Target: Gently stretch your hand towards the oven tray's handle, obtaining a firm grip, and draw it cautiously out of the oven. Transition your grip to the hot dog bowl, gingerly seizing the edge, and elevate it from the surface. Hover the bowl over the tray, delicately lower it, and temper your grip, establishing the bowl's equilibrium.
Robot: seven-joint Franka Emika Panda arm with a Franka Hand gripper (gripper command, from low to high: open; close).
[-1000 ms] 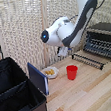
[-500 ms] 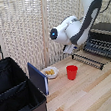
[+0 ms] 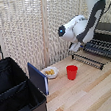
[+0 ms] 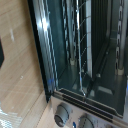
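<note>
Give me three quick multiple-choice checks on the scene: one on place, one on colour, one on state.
1. In the exterior view, the bowl sits where, relative to the cup?
A. on the cup's left
B. on the cup's right
C. inside the cup

2. What colour is the cup?
A. blue
B. red
C. green

3. What is the bowl's state?
A. held in the air
B. set on the tray
C. resting on the table

Answers:
1 A: the bowl lies on the exterior view's left of the cup, a little apart from it.
2 B: the cup is plainly red.
3 C: the bowl sits on the wooden top, with nothing gripping it.
</note>
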